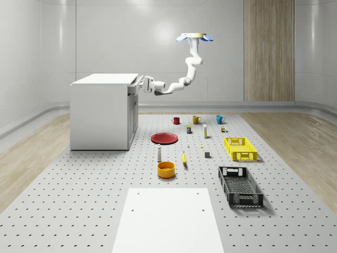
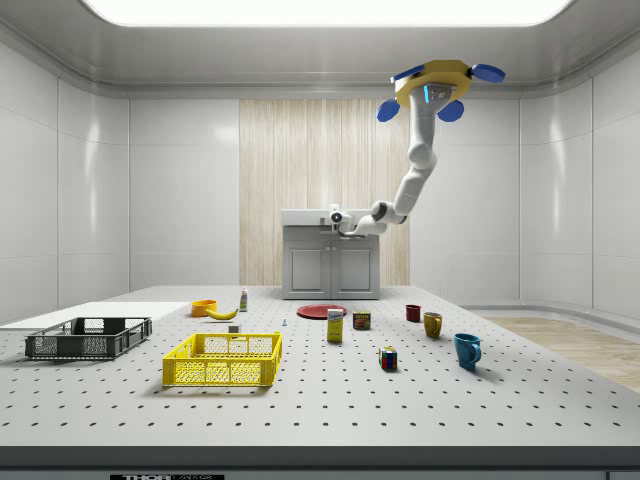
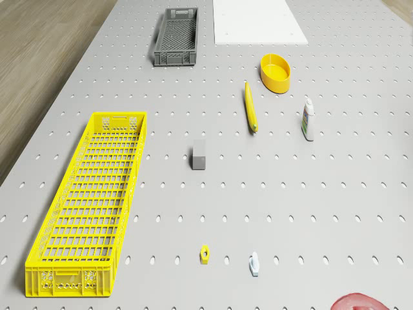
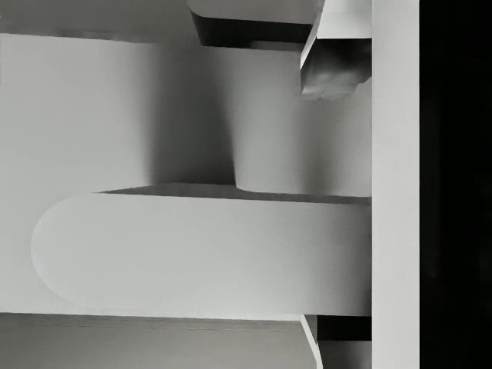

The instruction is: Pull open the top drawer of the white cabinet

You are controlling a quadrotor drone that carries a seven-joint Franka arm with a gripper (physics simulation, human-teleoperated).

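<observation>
Fingers (image 4: 330, 77) astride drawer handle (image 4: 200, 254)

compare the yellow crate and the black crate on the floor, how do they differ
The yellow crate is bright yellow; the black crate is dark grey-black. In the whole-scene view the yellow crate lies farther back, nearer the mugs, while the black crate lies nearer the camera, beside the white mat. The black crate looks a little longer there. Both are open-topped, lattice-walled, rectangular, empty and flat on the perforated floor.

Cabinet (image 1: 100, 113) at whole-scene view's left, plate (image 1: 164, 138) just right, two crates (image 1: 240, 148) far right
</observation>
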